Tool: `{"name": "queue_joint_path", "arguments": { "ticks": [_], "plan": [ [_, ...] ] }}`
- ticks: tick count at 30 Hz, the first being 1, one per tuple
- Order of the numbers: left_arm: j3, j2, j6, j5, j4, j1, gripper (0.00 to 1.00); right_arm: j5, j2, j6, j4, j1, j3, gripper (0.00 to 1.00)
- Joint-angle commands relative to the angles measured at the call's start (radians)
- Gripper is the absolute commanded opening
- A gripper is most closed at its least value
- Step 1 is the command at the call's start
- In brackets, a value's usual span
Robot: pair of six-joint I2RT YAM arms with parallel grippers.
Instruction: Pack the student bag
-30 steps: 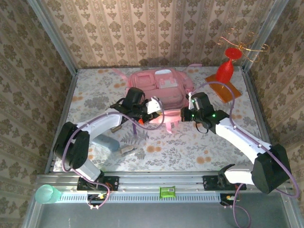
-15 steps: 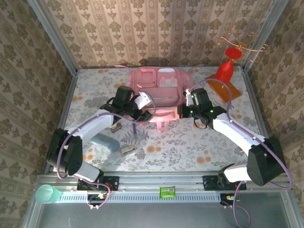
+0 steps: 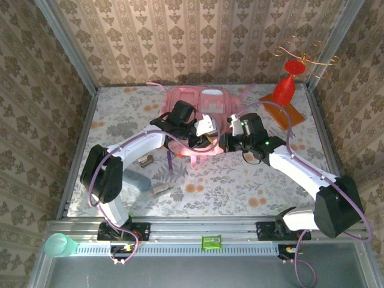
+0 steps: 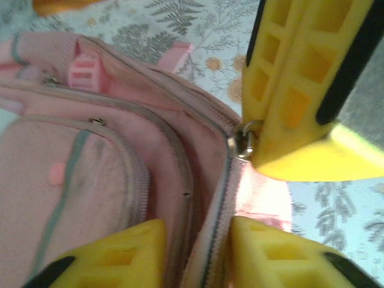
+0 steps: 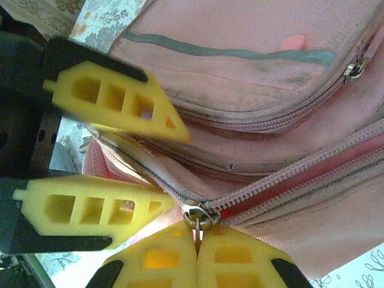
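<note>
The right gripper (image 5: 197, 231) pinches the zipper pull (image 5: 198, 219) on the student bag (image 3: 180, 96), near the table's (image 3: 252, 180) far edge. The left gripper (image 4: 198, 234), narrowly parted, straddles the seam.

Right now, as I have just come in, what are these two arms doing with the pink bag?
Both arms are working on the student bag, which lies at the back of the table. The right tool is shut on a zipper pull of the bag. The left tool has its fingers on either side of the bag's edge, close to that zipper; whether it pinches the fabric is not clear. The zipper appears open on one side of the pull.
</note>
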Motion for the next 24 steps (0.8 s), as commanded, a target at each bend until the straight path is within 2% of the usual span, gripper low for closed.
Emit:
{"name": "queue_joint_path", "arguments": {
  "ticks": [1,2,3,7,9,13,17,24],
  "plan": [
    [0.015,-0.001,0.051,0.036,-0.081,0.029,0.09,-0.014,-0.075,-0.017,0.023,-0.004,0.012,0.00],
    [0.001,-0.014,0.053,0.053,-0.079,0.045,0.02,0.021,-0.078,-0.023,-0.007,-0.013,0.013,0.00],
    [-0.021,-0.033,0.053,0.071,-0.071,0.065,0.00,0.085,-0.077,-0.024,-0.063,-0.031,0.018,0.00],
    [-0.136,-0.130,0.081,0.200,-0.010,0.131,0.00,0.445,-0.043,-0.064,-0.244,-0.069,0.049,0.00],
    [-0.188,-0.167,0.081,0.244,0.037,0.157,0.00,0.565,-0.008,-0.087,-0.262,-0.080,0.060,0.00],
    [-0.231,-0.203,0.083,0.319,0.094,0.194,0.00,0.610,0.056,-0.091,-0.225,-0.123,0.089,0.00],
    [-0.271,-0.224,0.059,0.382,0.170,0.223,0.00,0.624,0.184,-0.086,-0.175,-0.207,0.141,0.00],
    [-0.270,-0.197,0.020,0.412,0.230,0.210,0.00,0.545,0.384,-0.087,-0.125,-0.298,0.264,0.00]
  ]
}}
